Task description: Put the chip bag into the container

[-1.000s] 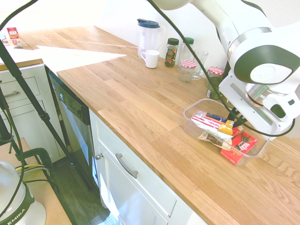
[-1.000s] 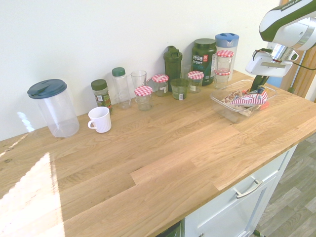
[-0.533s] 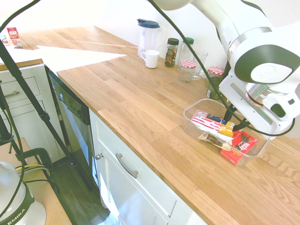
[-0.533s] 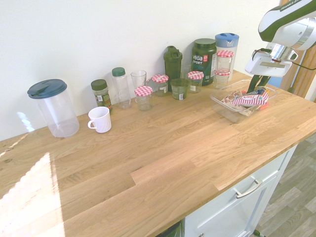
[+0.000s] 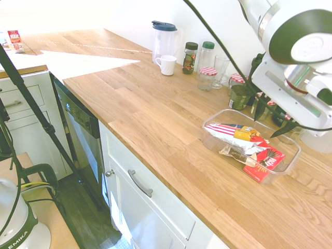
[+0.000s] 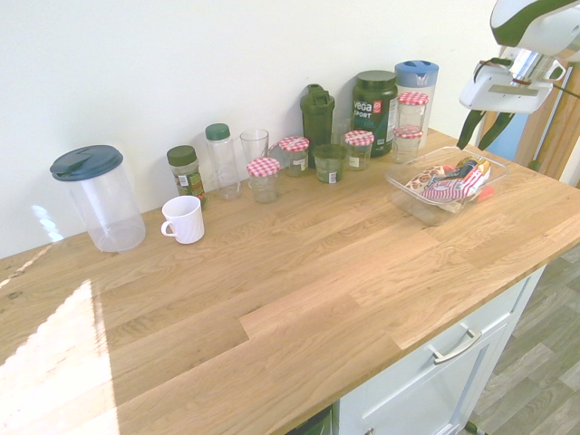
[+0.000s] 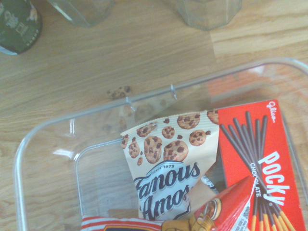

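Gripper open, empty, hovering above the container. Chip bag lies inside, at about 8 o'clock below it: red-white stripes, blue patch, yellow-orange end, resting on cookie packet beside red Pocky box.

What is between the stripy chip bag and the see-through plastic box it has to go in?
Nothing visible. The red-and-white striped chip bag already lies inside the clear plastic container, on top of the cookie packet and beside the flat red box. The open gripper hangs above it, holding nothing.

Wooden countertop, white wall, white cabinets, sunlight patch
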You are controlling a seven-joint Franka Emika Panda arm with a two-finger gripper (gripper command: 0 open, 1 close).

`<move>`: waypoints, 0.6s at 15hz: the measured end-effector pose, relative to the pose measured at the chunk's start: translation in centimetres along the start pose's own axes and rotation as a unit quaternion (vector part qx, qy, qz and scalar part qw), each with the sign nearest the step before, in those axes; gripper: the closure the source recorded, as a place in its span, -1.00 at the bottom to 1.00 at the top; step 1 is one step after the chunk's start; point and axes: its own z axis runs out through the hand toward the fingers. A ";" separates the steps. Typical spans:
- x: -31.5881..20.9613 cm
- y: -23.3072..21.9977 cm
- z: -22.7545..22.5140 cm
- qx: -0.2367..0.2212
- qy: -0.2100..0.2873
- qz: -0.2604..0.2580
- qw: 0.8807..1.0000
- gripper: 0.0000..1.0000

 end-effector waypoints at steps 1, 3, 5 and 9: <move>-0.6 -0.2 -1.3 -0.001 0.007 -0.003 1.000 -1.00; -2.6 -0.9 -3.3 -0.003 0.017 -0.013 1.000 -1.00; -5.3 -1.8 -4.5 -0.005 0.021 -0.021 1.000 -1.00; -10.0 -3.3 -5.3 -0.020 0.028 -0.028 0.999 -1.00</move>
